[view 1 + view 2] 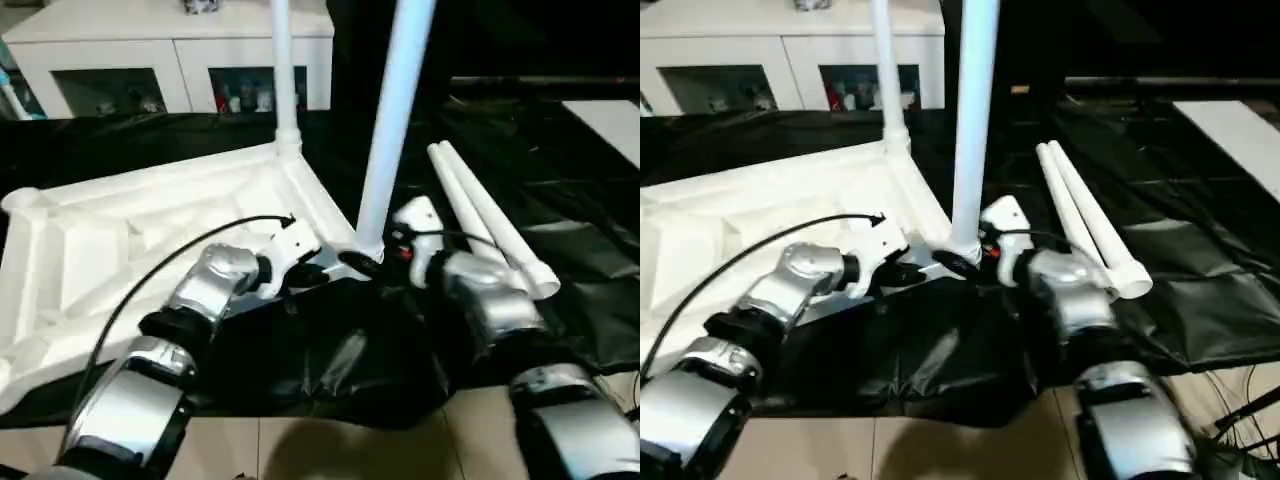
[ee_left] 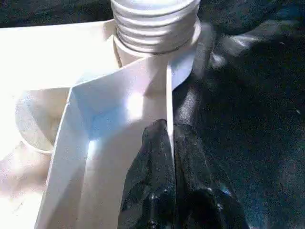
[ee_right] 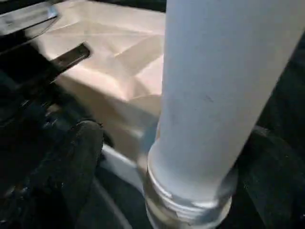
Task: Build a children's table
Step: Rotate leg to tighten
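The white table top [image 1: 120, 240] lies upside down on a black sheet, ribs up. One leg [image 1: 283, 70] stands in its far corner socket. A second leg [image 1: 395, 110] stands upright in the near right corner socket, with its threaded end [image 2: 155, 24] showing above the socket. My left gripper [image 1: 330, 272] is shut on the table top's thin rim [image 2: 167, 95] just beside that socket. My right gripper [image 1: 375, 258] straddles the base of this leg [image 3: 205, 95]; one finger [image 3: 81, 157] stands a little off it, so it reads as open. Two loose legs [image 1: 490, 220] lie to the right.
A white cabinet [image 1: 170, 50] with glass doors stands behind the table top. The black sheet [image 1: 350, 360] covers the work table and ends above bare tiles [image 1: 350, 450] at the front. A white panel [image 1: 610, 120] lies at far right.
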Robot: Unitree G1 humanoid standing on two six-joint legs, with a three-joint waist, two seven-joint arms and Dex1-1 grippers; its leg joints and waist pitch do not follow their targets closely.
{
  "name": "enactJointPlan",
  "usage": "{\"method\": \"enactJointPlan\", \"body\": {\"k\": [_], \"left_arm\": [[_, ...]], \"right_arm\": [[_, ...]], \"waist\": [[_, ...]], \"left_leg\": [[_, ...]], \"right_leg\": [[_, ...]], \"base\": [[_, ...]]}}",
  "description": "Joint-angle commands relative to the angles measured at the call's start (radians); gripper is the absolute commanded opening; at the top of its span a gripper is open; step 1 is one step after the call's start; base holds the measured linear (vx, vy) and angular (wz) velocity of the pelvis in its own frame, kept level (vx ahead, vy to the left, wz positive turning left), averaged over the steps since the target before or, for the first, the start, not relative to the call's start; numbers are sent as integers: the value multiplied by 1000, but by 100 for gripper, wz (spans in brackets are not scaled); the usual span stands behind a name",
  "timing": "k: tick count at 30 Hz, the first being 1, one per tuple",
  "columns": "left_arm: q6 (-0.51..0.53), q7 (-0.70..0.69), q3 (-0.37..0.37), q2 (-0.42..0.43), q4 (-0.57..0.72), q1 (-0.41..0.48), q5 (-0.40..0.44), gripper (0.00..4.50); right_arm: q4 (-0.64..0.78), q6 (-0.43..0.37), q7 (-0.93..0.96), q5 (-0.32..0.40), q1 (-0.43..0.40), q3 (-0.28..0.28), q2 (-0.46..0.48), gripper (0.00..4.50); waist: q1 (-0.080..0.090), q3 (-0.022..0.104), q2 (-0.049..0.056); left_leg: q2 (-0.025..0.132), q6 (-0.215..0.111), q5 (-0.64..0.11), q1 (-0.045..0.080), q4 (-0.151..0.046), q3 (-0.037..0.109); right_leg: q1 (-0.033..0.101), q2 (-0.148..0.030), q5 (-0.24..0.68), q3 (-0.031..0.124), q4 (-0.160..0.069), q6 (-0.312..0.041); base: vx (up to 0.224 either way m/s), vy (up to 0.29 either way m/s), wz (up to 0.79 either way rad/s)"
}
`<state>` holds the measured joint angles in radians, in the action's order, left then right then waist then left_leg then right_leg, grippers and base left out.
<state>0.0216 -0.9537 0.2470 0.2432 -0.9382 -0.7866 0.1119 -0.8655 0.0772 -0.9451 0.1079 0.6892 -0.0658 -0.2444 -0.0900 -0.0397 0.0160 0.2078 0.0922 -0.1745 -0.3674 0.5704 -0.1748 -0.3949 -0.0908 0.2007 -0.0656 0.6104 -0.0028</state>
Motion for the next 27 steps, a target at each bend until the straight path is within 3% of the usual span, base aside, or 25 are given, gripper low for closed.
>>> {"method": "enactJointPlan", "body": {"k": [1, 4, 7, 8, 9, 19, 23, 27], "left_arm": [[2, -5, 9, 4, -29, 6, 12, 0], [2, -12, 11, 5, -28, 8, 9, 0], [0, -29, 14, 7, -25, 12, 5, 0], [-4, -50, 16, 8, -19, 16, 1, 0], [-4, -52, 17, 9, -18, 17, 1, 0], [0, -214, 38, 61, 126, 96, -34, 0], [6, -230, 40, 72, 148, 110, -30, 0], [17, -248, 37, 88, 186, 124, -35, 0]], "right_arm": [[-2, -4, -53, -12, 4, -39, 9, 445], [-48, 11, -17, -29, 22, -38, 23, 445], [-60, 16, -26, -31, 27, -40, 26, 445], [-69, 20, -34, -34, 30, -41, 25, 445], [-70, 21, -35, -35, 31, -41, 25, 445], [-85, 38, -68, -27, 15, -26, 2, 445], [-54, 32, -108, -10, -11, -16, -10, 445], [-4, 14, -160, 12, -39, -16, -25, 445]], "waist": [[-1, 62, -2], [2, 59, -1], [4, 59, 7], [5, 59, 4], [4, 60, 0], [-5, 67, 1], [-7, 64, -3], [-9, 64, 3]], "left_leg": [[21, -118, -120, 3, -52, -3], [21, -98, -183, 5, -56, -3], [21, -82, -193, 6, -57, -2], [21, -82, -194, 7, -57, -3], [21, -82, -183, 5, -56, -2], [23, -130, -107, 1, -47, -5], [23, -130, -131, 2, -49, -6], [25, -122, -138, 2, -50, -4]], "right_leg": [[53, -45, -45, 33, -54, -300], [52, -48, 30, 34, -61, -293], [52, -49, 53, 36, -63, -283], [51, -49, 49, 36, -64, -284], [54, -49, 40, 36, -61, -285], [53, -48, -103, 34, -43, -319], [53, -47, -59, 33, -48, -309], [53, -48, -45, 33, -48, -300]], "base": [[0, 0, 0], [0, 0, 0], [0, 0, 0], [0, 0, 0], [0, 0, 0], [0, 0, 0], [0, 0, 0], [0, 0, 0]]}}
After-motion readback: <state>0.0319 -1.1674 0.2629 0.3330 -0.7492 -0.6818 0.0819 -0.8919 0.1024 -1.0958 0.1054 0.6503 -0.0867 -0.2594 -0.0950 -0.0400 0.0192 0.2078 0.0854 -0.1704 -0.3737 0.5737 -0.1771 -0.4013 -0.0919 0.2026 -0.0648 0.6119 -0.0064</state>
